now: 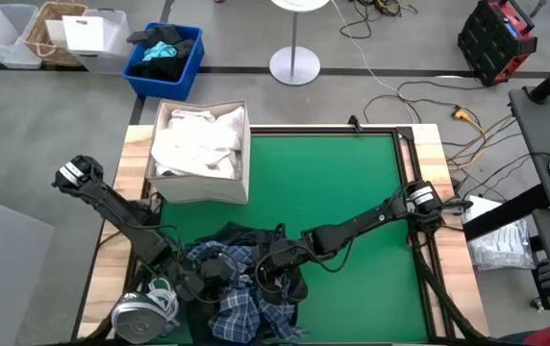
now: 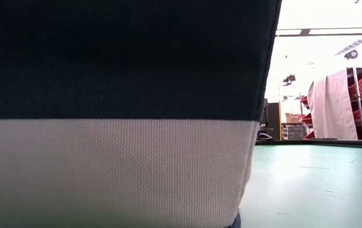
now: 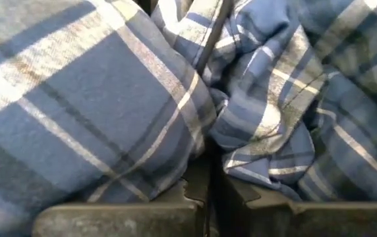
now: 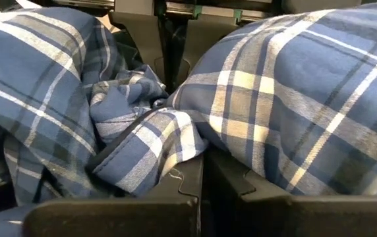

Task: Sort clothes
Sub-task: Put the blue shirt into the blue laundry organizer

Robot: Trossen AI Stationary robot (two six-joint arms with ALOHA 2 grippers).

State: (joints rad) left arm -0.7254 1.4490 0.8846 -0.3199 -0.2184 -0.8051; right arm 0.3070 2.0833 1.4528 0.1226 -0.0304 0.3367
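A blue-white plaid shirt (image 1: pixel 246 309) lies crumpled at the table's near edge, partly over a dark navy piece (image 1: pixel 248 234). My left gripper (image 1: pixel 214 272) is on the shirt's left part and my right gripper (image 1: pixel 273 273) is on its middle. Both are shut on plaid cloth, and each wrist view is filled with it (image 3: pixel 109 105) (image 4: pixel 294 99). White shirts (image 1: pixel 198 139) lie in a beige cloth box (image 1: pixel 203 190) at the table's far left. My left gripper (image 3: pixel 208 197) pinches a bunched fold of the plaid shirt (image 3: pixel 241 155) between its two fingers. Several layers gather at the jaws. The cloth around it is slack and rests on the heap. My right gripper (image 4: pixel 202 194) pinches a folded, hemmed edge of the plaid shirt (image 4: pixel 152 155) between its two fingers. The cloth bulges slack on both sides of the fingers and lies on the pile.
A blue bin (image 1: pixel 164 58) with dark clothes stands on the floor beyond the table's far left corner. A silver round object (image 1: pixel 140 313) with white cord sits at the near left corner. A dark-and-white woven surface (image 2: pixel 118 114) blocks most of the low view.
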